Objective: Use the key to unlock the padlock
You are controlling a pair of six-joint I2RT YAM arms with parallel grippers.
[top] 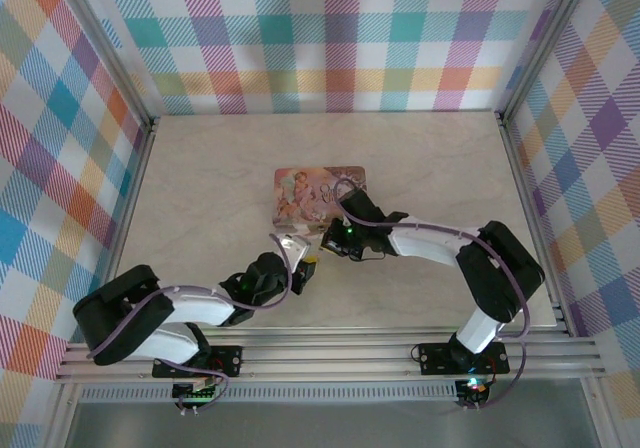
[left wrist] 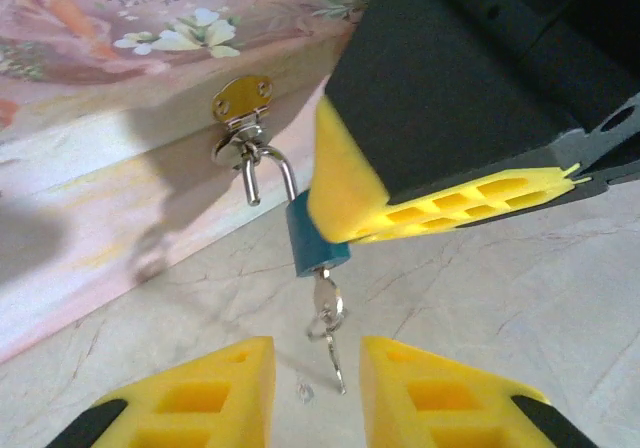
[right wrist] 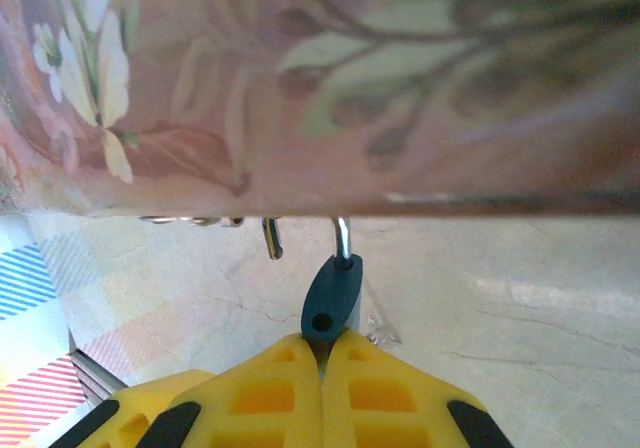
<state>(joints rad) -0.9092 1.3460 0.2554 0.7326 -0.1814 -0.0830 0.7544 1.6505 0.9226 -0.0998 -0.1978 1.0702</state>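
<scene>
Pale marbled tabletop [top: 220, 168] sits inside pastel plaid walls [top: 330, 38]. Your right gripper [right wrist: 322, 343], yellow and ribbed, is clamped on one small teal padlock [right wrist: 332, 293], low centre of the right wrist frame. Your left gripper [left wrist: 315, 358] stands parted at the bottom of its view, touching nothing. One key [left wrist: 327, 298] hangs from the lock just above it. One thin shackle leg [left wrist: 250, 183] hangs free under the brass hasp [left wrist: 240, 98] of the single pink rectangular tin [left wrist: 150, 118].

the padlock [left wrist: 316, 248] has a smooth teal body and shiny metal shackle [left wrist: 285, 176]; the table [left wrist: 500, 308] looks matt.
</scene>
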